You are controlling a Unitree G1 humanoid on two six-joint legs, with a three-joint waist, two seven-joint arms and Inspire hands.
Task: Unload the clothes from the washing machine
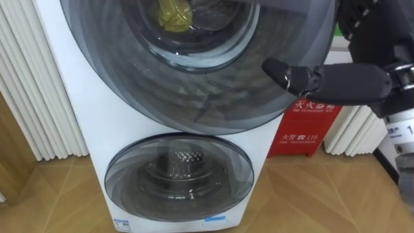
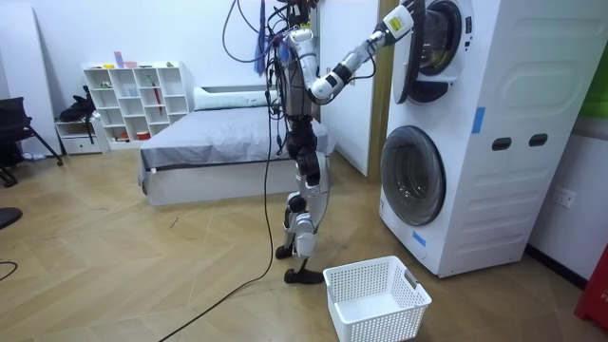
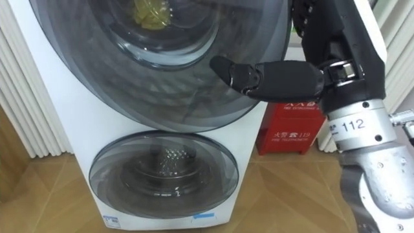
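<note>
A yellow garment (image 1: 173,13) lies inside the upper drum and shows through the glass of the round upper door (image 1: 194,97) of the white stacked washing machine (image 2: 475,142). My right hand (image 1: 310,81) comes in from the right with its fingers straight and lies against the door's right edge. In the room view I stand in front of the machine with that arm raised, the right hand (image 2: 397,21) at the upper door (image 2: 418,57), which stands ajar.
The lower door (image 1: 178,175) is closed, and its steel drum shows behind the glass. A red box (image 1: 304,129) stands on the floor right of the machine. A white laundry basket (image 2: 375,299) sits on the wood floor by my feet. A bed (image 2: 218,142) stands behind me.
</note>
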